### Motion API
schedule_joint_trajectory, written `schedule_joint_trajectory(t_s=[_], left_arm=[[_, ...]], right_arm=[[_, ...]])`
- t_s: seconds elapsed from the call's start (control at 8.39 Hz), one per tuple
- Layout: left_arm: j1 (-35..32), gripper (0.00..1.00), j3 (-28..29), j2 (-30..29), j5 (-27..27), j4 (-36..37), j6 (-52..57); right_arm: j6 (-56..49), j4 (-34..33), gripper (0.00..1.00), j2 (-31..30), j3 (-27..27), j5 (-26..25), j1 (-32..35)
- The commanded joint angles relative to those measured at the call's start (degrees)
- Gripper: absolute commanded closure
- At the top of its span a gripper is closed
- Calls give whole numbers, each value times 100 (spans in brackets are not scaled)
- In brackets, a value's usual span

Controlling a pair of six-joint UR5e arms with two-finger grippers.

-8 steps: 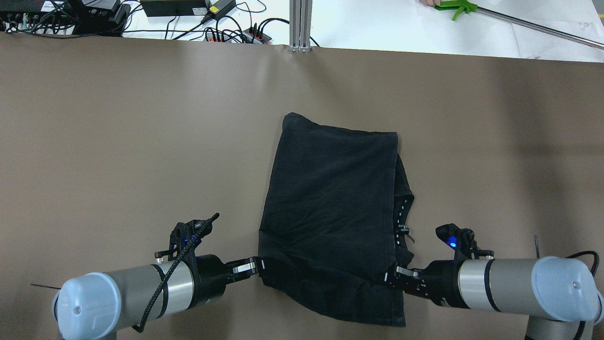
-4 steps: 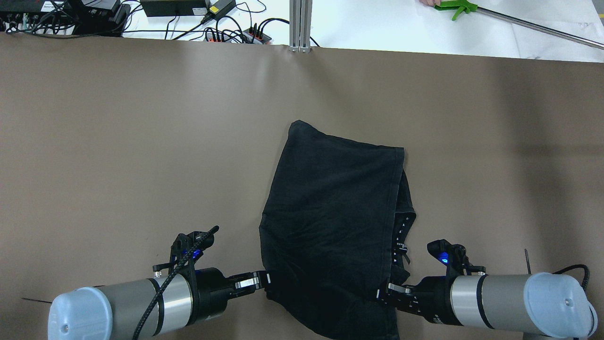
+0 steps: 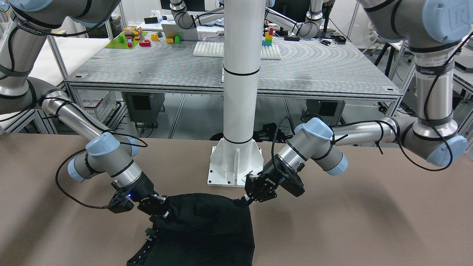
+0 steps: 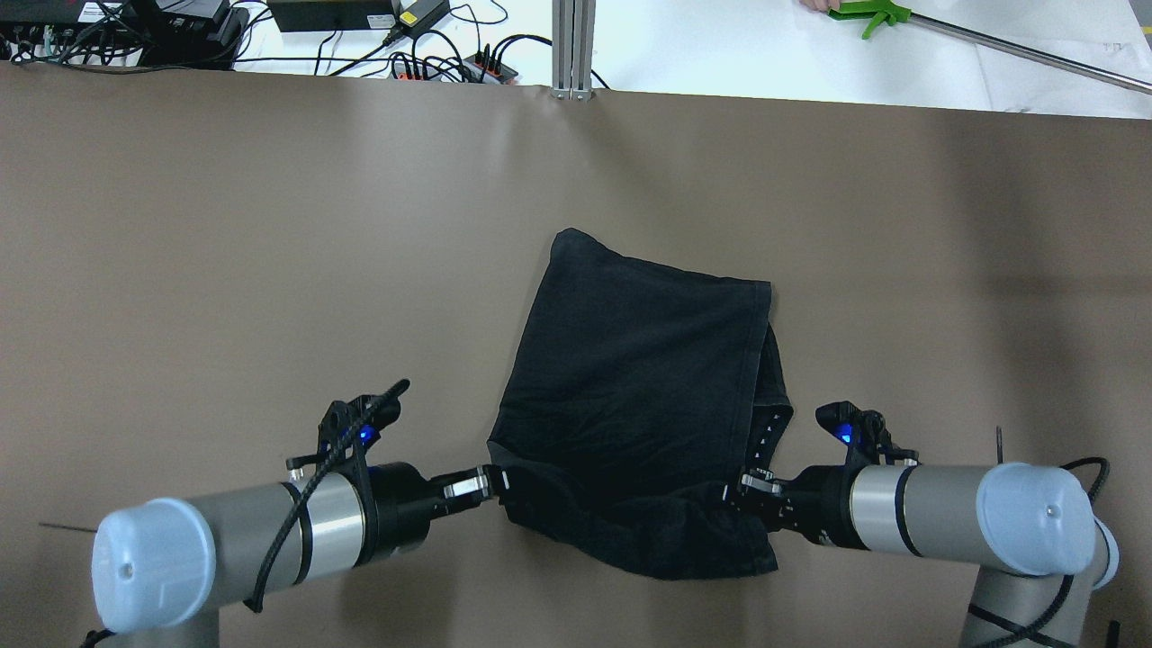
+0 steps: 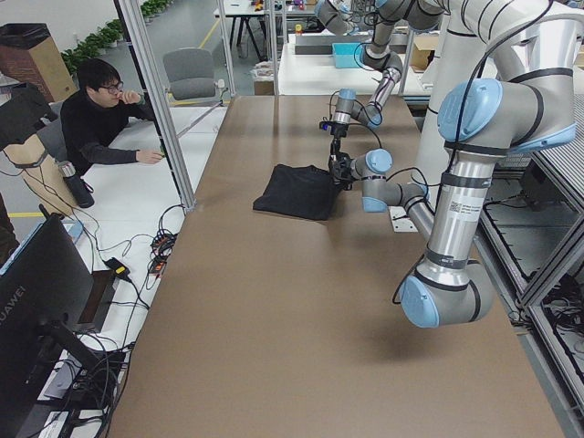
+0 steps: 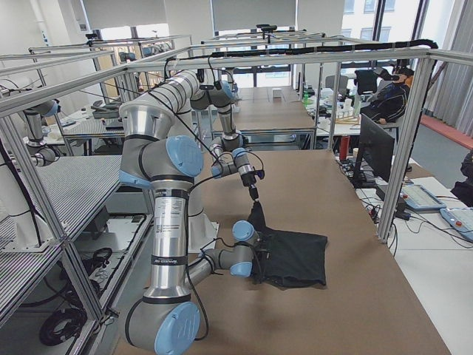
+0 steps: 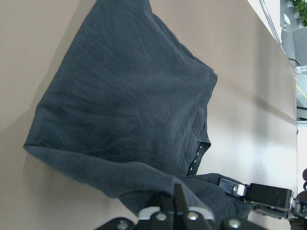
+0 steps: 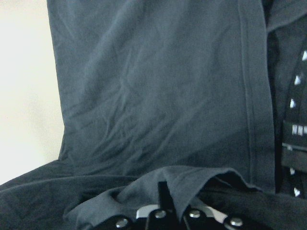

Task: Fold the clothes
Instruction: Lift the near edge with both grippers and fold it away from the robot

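The black garment (image 4: 639, 396) lies on the brown table, its stitched hem band along the right side. My left gripper (image 4: 495, 481) is shut on its near left corner. My right gripper (image 4: 733, 495) is shut on its near right corner. The near edge sags in a loose fold between them. In the front-facing view the left gripper (image 3: 247, 198) and right gripper (image 3: 162, 212) hold the garment's (image 3: 210, 229) edge stretched well above the table. The left wrist view shows the cloth (image 7: 129, 110) spread out ahead; the right wrist view shows the cloth (image 8: 158, 96) bunched at the fingers.
The white pillar's base plate (image 3: 234, 166) stands on the table just behind the grippers. An aluminium post (image 4: 573, 49) and cables (image 4: 432, 54) sit past the table's far edge. A person (image 5: 100, 123) sits beside the table's far long side.
Both grippers first pulled the garment toward the robot, then moved back away from it with the near corners. The near edge now bulges in a slack fold.
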Motion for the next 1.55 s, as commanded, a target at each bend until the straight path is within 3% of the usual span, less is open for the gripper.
schedule_joint_trajectory(t_s=[0.0, 0.36, 0.72, 0.95, 1.31, 1.43], left_arm=[[-731, 100, 756, -1072, -405, 725, -31], [-1249, 100, 1881, -1706, -642, 725, 12], [-1549, 100, 2894, -2304, -748, 690, 92], [-1559, 100, 3019, -2402, -748, 673, 109], [-1550, 100, 3054, -2402, -731, 673, 118], [-1541, 88, 3054, -2393, -696, 664, 144]], right_arm=[[-125, -270, 100, 393, -330, 443, 769], [-635, -1562, 100, 877, -375, 374, 1061], [-635, -1679, 100, 948, -610, 42, 1141], [-635, -1626, 100, 1185, -1136, -197, 1132], [-618, -1617, 97, 1291, -1332, -294, 1132], [-626, -1626, 34, 1291, -1341, -294, 1141]])
